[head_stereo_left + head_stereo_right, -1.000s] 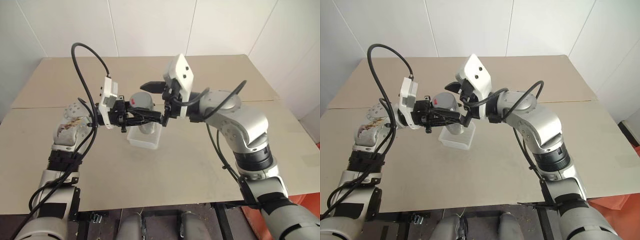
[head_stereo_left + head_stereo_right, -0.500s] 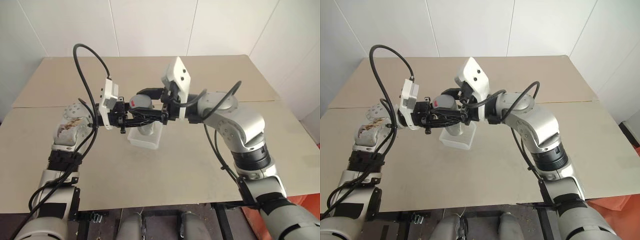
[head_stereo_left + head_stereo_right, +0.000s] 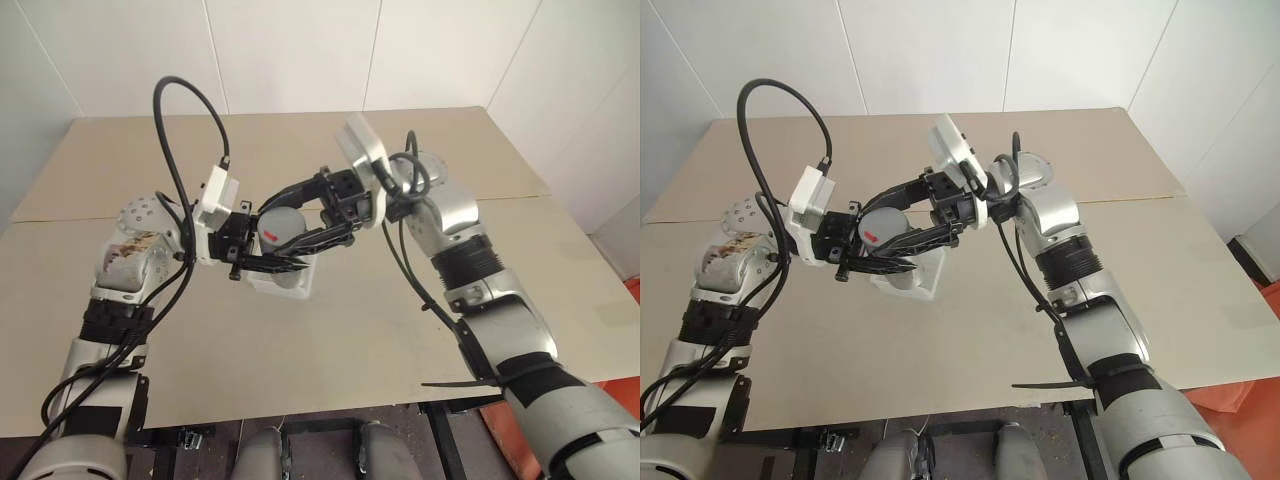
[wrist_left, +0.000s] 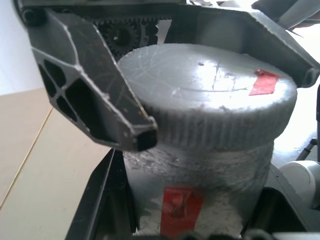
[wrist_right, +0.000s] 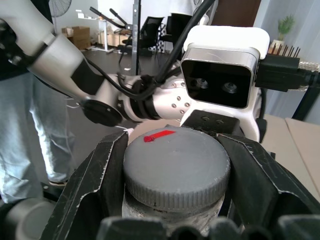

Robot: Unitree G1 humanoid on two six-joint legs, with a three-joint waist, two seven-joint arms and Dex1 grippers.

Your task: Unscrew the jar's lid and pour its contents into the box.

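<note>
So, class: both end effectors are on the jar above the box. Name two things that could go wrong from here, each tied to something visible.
1. The right end effector clamps the grey lid only by its ribbed edge, so it might slip instead of turning it.
2. The left end effector holds the jar in the air above the small box. If the jar twists in that grip, the contents could miss the box and land on the table.

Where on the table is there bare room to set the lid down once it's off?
The table is bare toward its near edge, in front of the box, and along its far side behind both arms. It is crowded at the middle: the left gripper holds the jar over the box while the right gripper clamps the lid.
</note>
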